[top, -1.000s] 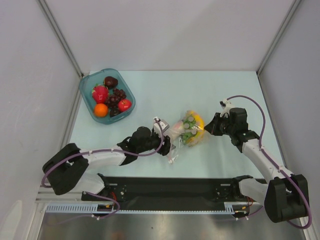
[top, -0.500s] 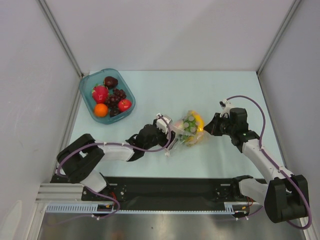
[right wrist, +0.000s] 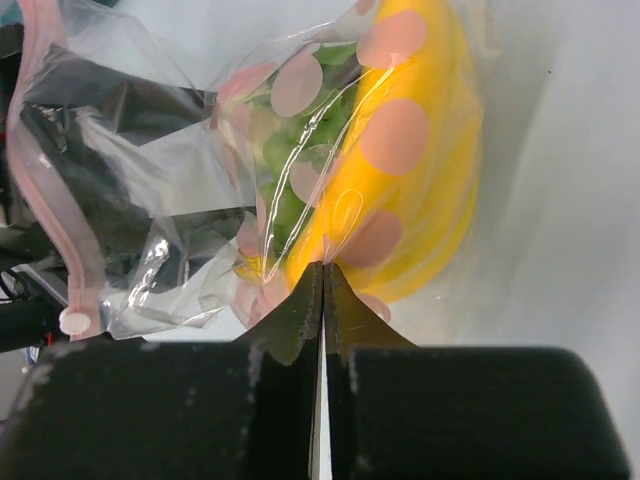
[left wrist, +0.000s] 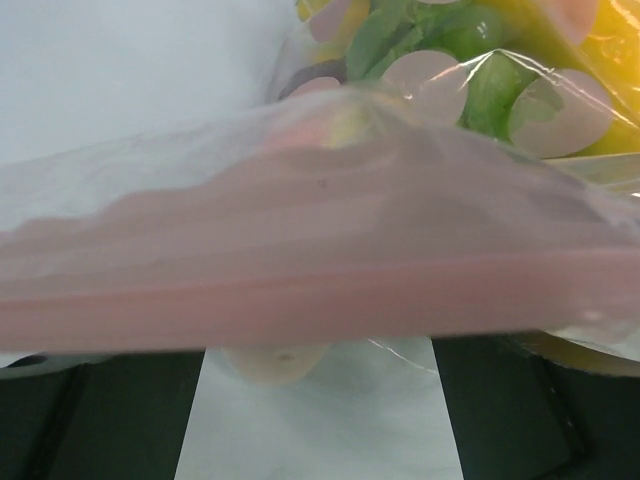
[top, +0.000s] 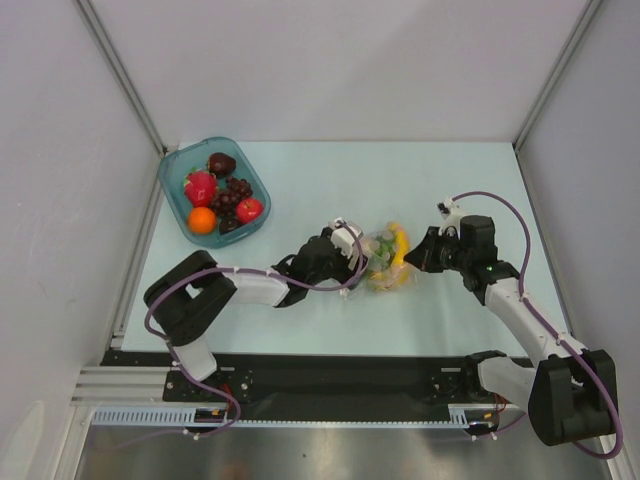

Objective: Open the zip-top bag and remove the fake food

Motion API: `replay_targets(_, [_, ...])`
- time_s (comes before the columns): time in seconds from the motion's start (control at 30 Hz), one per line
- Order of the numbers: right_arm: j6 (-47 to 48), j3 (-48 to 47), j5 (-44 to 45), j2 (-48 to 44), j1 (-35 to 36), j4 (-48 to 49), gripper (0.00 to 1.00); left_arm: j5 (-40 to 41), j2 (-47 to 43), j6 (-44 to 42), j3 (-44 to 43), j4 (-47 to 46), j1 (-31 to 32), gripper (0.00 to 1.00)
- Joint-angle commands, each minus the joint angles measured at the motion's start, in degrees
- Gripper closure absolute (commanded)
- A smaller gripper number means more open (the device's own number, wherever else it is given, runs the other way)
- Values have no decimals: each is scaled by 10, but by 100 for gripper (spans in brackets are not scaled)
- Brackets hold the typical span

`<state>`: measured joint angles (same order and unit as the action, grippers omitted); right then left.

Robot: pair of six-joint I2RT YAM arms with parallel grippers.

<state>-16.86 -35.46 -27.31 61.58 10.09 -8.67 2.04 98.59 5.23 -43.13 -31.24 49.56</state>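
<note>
Left hand (top: 356, 258) has reached the zip-top bag (top: 388, 268) (jaws wider)

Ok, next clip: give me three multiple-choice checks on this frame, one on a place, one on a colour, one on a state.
1. Where on the table is the teal tray?
A far left corner; B near right corner; C between the arm bases.
2. What colour is the zip strip of the zip-top bag?
A blue; B pinkish; C green.
3. How is the right gripper?
A open over the tray; B shut on the bag's edge; C out of view.

Answers: 1 A, the top view shows it at the far left. 2 B, the left wrist view shows a pink band. 3 B, the right wrist view shows its jaws meeting on the plastic.
</note>
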Motion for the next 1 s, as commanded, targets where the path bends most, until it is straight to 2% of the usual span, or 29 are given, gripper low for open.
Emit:
replay_targets(0.0, [5,0,-35,-9,-1,23,100,4,20,-18,-27,6,-6,9])
replay_targets(0.07, [5,0,-47,-6,-1,29,100,-5,43,-15,-39,9,-15,10])
replay_targets(0.13, [3,1,-52,-2,-1,30,100,-16,63,-18,-48,12,-19,15])
replay_targets(0.23, [3,0,-53,2,-2,33,100,-16,71,-23,-48,14,-19,38])
replay_targets(0.27, [2,0,-55,2,-2,30,100,-31,68,-26,-44,15,-19,49])
replay_targets(0.4, [1,-5,-48,-3,-16,24,100,-42,34,-29,-17,20,-19,71])
replay_targets(0.43, [1,-6,-42,-5,-18,21,100,-42,15,-27,-3,22,-19,80])
replay_targets(0.53, [9,-15,-6,-8,-20,-1,100,-56,-20,-15,16,32,-19,91])
replay_targets(0.57, [15,-16,3,-8,-20,-5,100,-63,-33,-11,19,44,-19,98])
replay_targets(0.83, [24,-27,67,-25,-21,-31,100,-141,-101,10,11,130,-19,99])
replay_targets(0.97, [26,-31,87,-30,-21,-41,100,-172,-113,5,-6,209,-20,98])
